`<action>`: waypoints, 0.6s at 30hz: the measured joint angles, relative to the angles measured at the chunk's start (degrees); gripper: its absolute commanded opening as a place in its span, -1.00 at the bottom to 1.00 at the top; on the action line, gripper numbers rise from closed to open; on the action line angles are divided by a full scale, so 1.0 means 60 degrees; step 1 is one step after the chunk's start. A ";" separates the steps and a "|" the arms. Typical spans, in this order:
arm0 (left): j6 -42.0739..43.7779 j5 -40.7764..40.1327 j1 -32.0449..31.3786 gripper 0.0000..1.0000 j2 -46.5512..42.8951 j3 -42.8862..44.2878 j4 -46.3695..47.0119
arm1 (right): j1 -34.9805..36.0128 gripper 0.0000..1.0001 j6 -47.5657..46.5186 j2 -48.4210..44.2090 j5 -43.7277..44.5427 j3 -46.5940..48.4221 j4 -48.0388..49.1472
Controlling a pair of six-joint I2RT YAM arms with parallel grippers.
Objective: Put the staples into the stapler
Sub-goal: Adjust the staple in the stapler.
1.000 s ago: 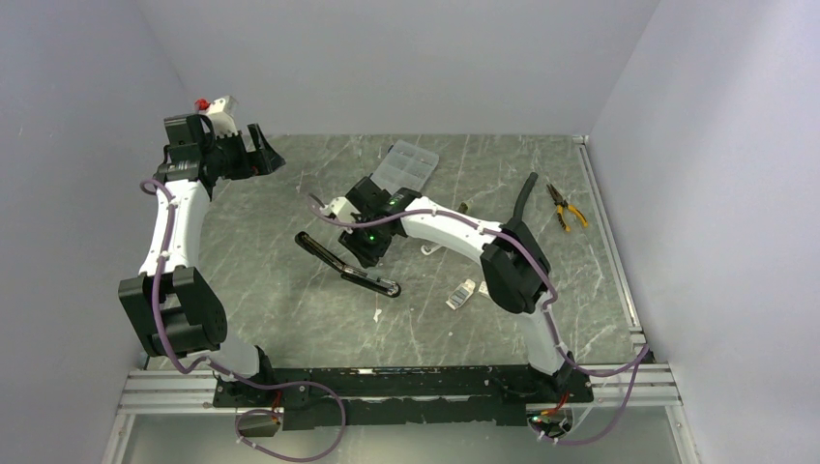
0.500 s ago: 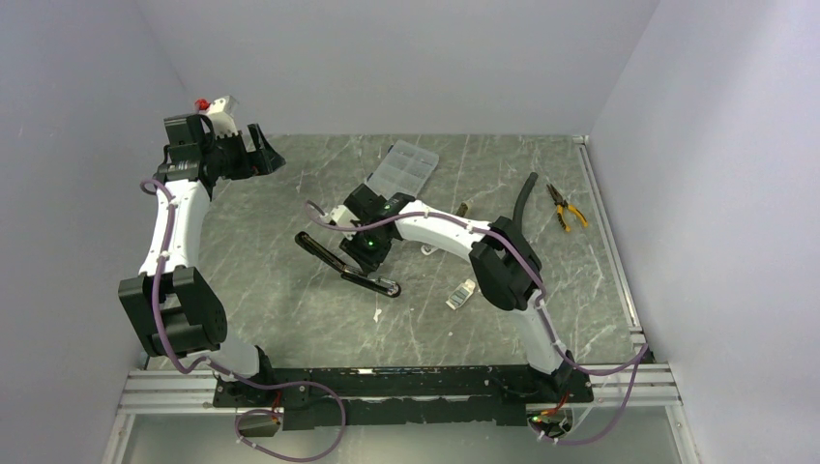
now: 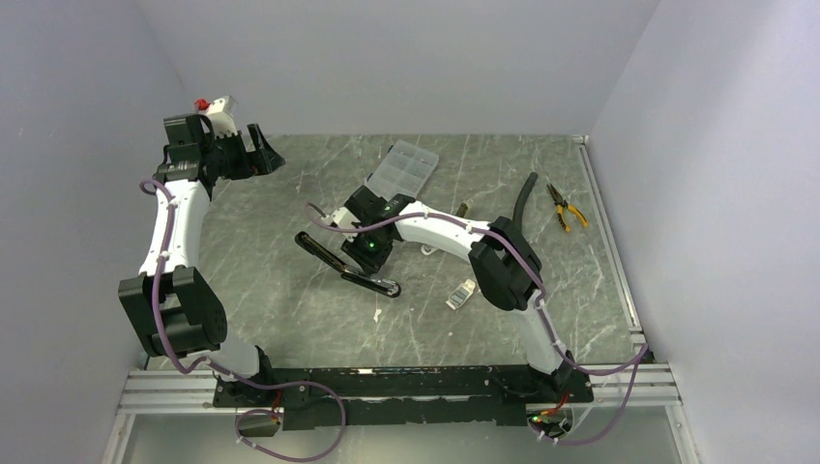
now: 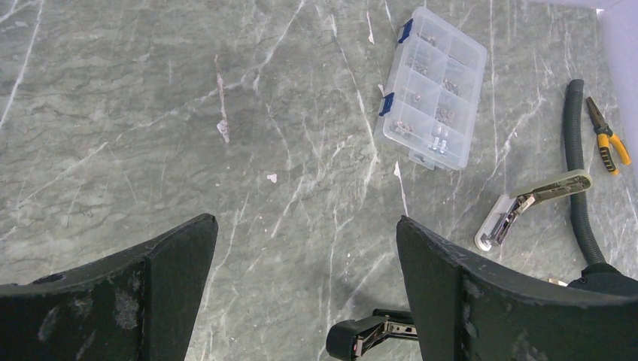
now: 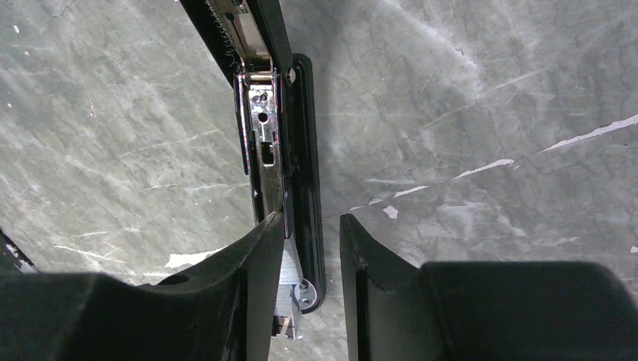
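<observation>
— Bright or dim?
— Bright and even, lit from above; only soft, faint shadows on the table
— Any glare or blur?
— Small glints on the stapler metal in the right wrist view; sharp elsewhere, slightly soft and dark at the very near bottom edge

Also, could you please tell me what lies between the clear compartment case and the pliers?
A black ribbed hose lies between the case and the pliers, nearer the pliers, as the left wrist view shows.
</observation>
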 measured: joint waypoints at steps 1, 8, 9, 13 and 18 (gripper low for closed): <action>0.0000 0.0000 0.0004 0.88 0.0000 0.0000 0.0000 | 0.0000 -0.28 0.0000 0.0000 0.0004 -0.0004 0.0000; 0.0004 0.0000 0.0007 0.88 0.0000 0.0000 -0.0004 | -0.0004 -0.27 -0.0018 -0.0047 0.0109 -0.0025 0.0004; 0.0004 0.0000 0.0007 0.88 0.0000 0.0000 0.0000 | -0.0015 -0.27 -0.0022 -0.0091 0.0109 -0.0055 0.0011; 0.0004 0.0000 0.0007 0.88 0.0000 0.0000 -0.0004 | -0.0131 -0.27 -0.0029 -0.0459 -0.0007 -0.0168 0.0036; 0.0004 0.0007 0.0007 0.88 0.0000 0.0000 -0.0004 | -0.0317 -0.26 -0.0153 -0.1162 -0.0408 -0.0426 0.0262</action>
